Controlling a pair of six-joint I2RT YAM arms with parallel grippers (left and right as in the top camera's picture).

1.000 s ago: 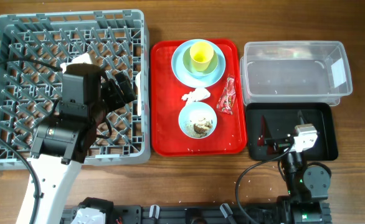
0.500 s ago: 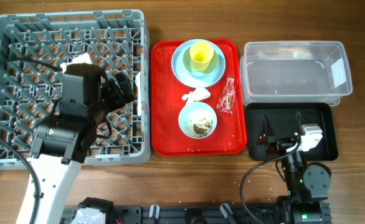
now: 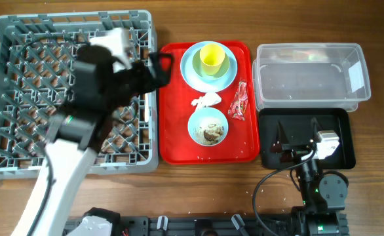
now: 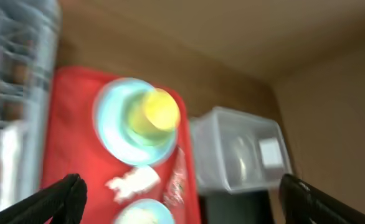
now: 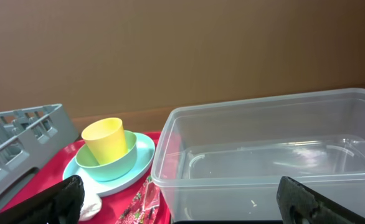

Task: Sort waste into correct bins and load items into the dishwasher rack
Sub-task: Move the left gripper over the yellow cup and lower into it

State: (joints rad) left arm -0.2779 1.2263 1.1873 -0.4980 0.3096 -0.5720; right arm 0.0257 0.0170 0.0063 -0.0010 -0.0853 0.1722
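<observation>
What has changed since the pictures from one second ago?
The left arm swung right across the dishwasher rack; the left end effector, open and empty, now hangs at the red tray's far left corner. Nothing was grasped or released. The right end effector stays open over the black tray; plate, cup, bowl, tissue and wrapper did not move.

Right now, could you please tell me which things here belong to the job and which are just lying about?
Job: dishwasher rack, plate, yellow cup, bowl of rice scraps, tissue, red wrapper, clear tub, black tray.
Lying about: red tray, table.
</observation>
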